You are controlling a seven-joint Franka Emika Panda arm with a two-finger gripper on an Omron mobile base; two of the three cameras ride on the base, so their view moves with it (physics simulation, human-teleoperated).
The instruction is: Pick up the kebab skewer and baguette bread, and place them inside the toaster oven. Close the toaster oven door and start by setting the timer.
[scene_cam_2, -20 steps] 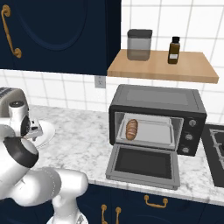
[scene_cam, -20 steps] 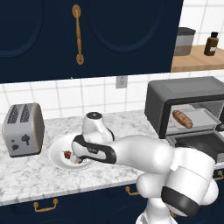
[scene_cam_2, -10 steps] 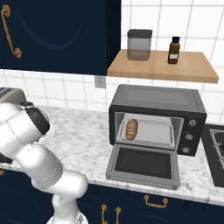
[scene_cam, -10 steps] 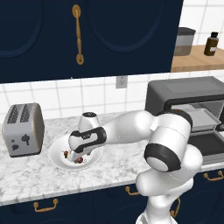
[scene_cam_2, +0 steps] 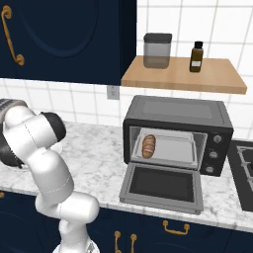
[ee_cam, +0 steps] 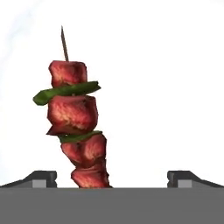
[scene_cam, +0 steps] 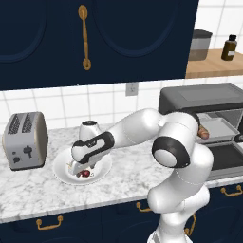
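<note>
The kebab skewer (ee_cam: 76, 124), red meat chunks with green slices on a thin stick, lies on a white plate (scene_cam: 60, 164). My gripper (ee_cam: 112, 177) hangs open just above it, its fingertips (ee_cam: 41, 177) set wide on either side of the stick's lower end. From the left base camera, the gripper (scene_cam: 77, 166) is low over the plate beside the skewer (scene_cam: 85, 174). The baguette bread (scene_cam_2: 148, 146) rests on the tray inside the toaster oven (scene_cam_2: 178, 116). The toaster oven door (scene_cam_2: 163, 185) is dropped flat open.
A silver slot toaster (scene_cam: 24, 140) stands left of the plate. Above the oven, a wooden shelf (scene_cam_2: 183, 76) holds a grey jar (scene_cam_2: 157, 50) and a dark bottle (scene_cam_2: 196, 57). A stove top (scene_cam_2: 244, 173) lies right of the oven.
The arm has reached further left and the hand has come down over the plate, close above the skewer. Bread, oven and door have not moved.
</note>
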